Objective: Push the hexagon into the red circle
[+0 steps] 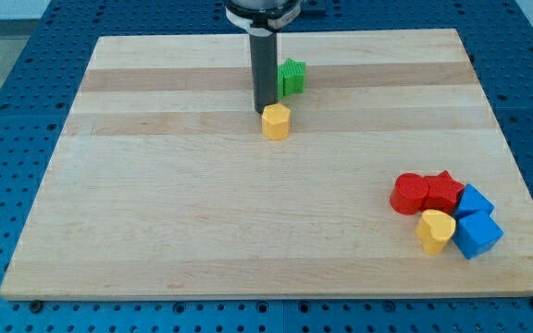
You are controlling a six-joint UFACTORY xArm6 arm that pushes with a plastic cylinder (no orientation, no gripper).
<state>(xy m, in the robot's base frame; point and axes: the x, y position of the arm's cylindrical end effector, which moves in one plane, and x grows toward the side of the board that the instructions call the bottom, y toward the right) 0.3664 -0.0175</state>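
The yellow hexagon [276, 121] is seen on the wooden board [202, 231], a bit above centre, approx. mid-width. My tip [264, 113] is set down just at the hexagon's upper-left edge, touching or very nearly so; a gap can't be made out. No claw is fitted to this arm, so nothing is apart, together or clamped: only a plain dark rod is carried. A green block [291, 78], shape not clear, is partly hidden behind the rod, just toward the view's top-right of the hexagon and apart from it.

The red circle [410, 193] is found well apart, toward the view's bottom right, at the left end of a tight cluster. Touching it on the right is a red star [445, 191]; two blue blocks [476, 220] are packed against the star's right side, and a yellow heart [435, 230] is tucked below, btwn red and blue.

Judged from this, the push is only at its start; a long diagonal run down-right is needed.

Risks, as judged:
- Contact is off-centre on a faceted block, so the hexagon may be spun or slid off the tip sideways, esp. over such a long run.
- If the line is held too low, the yellow heart may be struck first instead of the red circle.
- Too hard an arrival, and the whole cluster may be scattered toward the board's edge.
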